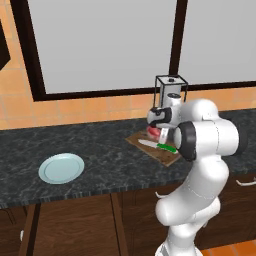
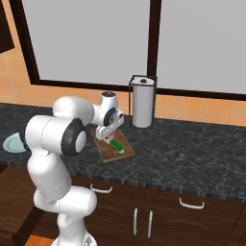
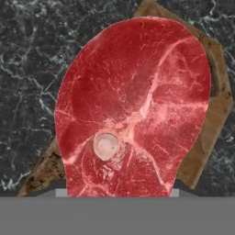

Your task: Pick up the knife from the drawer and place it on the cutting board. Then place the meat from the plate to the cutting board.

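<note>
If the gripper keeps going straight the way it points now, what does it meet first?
The cutting board, most likely. The gripper points down with the meat in its jaws, so the meat would touch the board first. How far above it the meat hangs is unclear.

a glossy white arm built of fat rounded segments, smooth as moulded plastic. dark grey, nearly black discs cap the joints at the sides. the wrist ends in a white hand with a dark band across it.

knife on cutting board, meat above board, plate far left
</note>
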